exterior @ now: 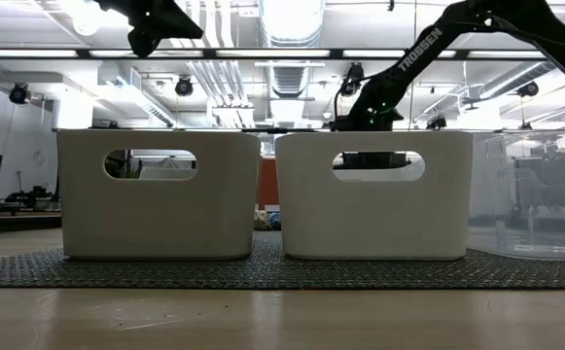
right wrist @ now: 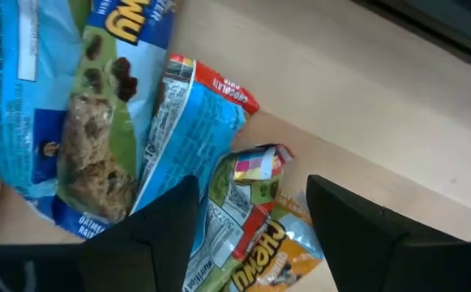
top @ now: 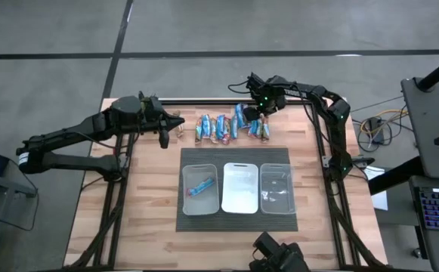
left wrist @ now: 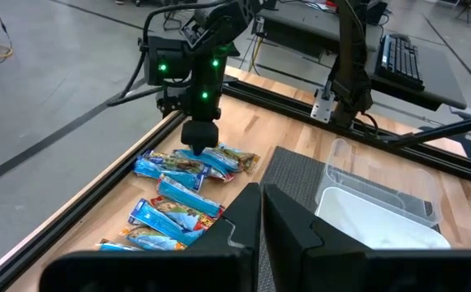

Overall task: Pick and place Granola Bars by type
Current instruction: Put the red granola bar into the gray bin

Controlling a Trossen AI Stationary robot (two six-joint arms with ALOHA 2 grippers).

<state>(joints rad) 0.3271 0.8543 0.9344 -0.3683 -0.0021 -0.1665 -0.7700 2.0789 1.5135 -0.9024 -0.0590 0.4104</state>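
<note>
We see the Granola Bars point(top: 223, 127) lying in a row on the wood table point(top: 128, 211) at the upper centre of the high view, above three bins point(top: 238, 189). One blue bar point(top: 201, 187) lies in the left bin. The right gripper point(top: 255, 111), jaws released, hovers over the row's right end. The left gripper point(top: 175, 122) is clenched, empty, left of the row.

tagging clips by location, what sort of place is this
Most likely a robotics lab or workshop. The wooden table sits on a bare concrete floor, open ducts and strip lights run overhead, and a keyboard sits on a desk beside it. Granola bars and bins suggest a sorting trial.
</note>
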